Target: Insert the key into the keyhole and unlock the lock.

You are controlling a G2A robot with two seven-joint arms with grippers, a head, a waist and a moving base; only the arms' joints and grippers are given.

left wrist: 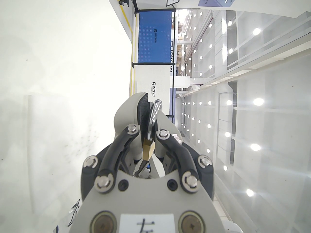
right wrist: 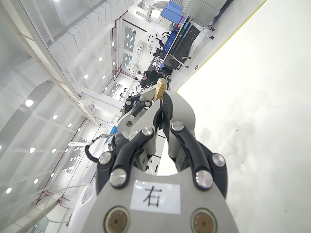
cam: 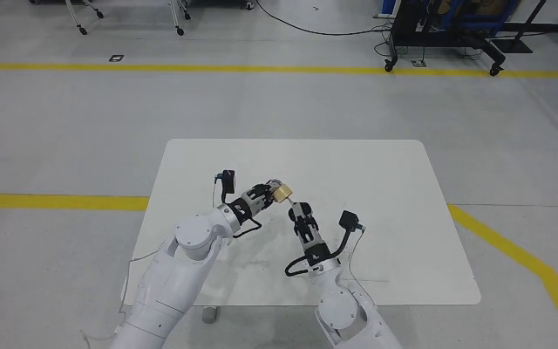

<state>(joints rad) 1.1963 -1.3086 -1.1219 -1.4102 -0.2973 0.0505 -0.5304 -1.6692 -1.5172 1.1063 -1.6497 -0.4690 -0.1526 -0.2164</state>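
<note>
Right tool (right wrist: 162, 109), clenched on the key (right wrist: 160, 101), aims it lengthwise at the base of the lock (right wrist: 161, 88), which the left tool (left wrist: 150, 115) grips.

In the middle of the top view, the left gripper (cam: 265, 194) with the lock (cam: 282, 190) and the right gripper (cam: 299, 212) with the key (right wrist: 160, 104) crowd together (very tight there). There is wide room to pass over the right side of the table (cam: 392, 262).
</note>
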